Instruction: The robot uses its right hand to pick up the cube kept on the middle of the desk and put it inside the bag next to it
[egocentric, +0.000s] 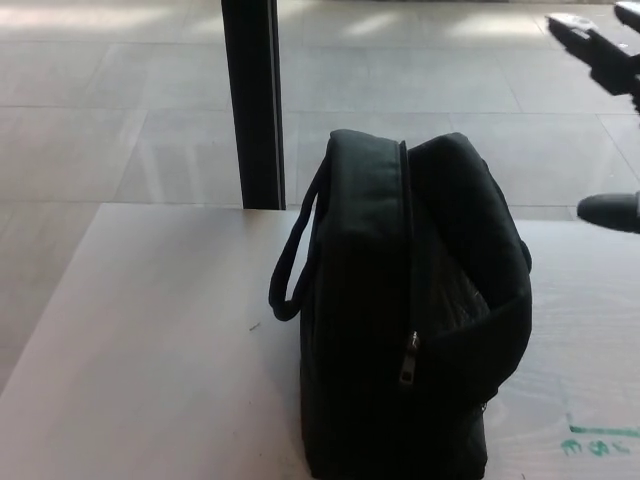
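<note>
A black bag (400, 320) stands upright on the pale desk (150, 340), its zip open along the top and its carry handle (292, 260) looping out to the left. No cube shows; the inside of the bag is dark and hidden from me. My right hand (608, 55) is at the far right edge of the head view, raised above and to the right of the bag. It is open, with its fingers high up, its thumb (610, 210) lower down, and nothing between them. My left hand does not show.
A black post (250, 100) rises behind the desk's far edge, just left of the bag. Green marks (598, 440) lie on the desk at the bottom right. Tiled floor lies beyond the desk.
</note>
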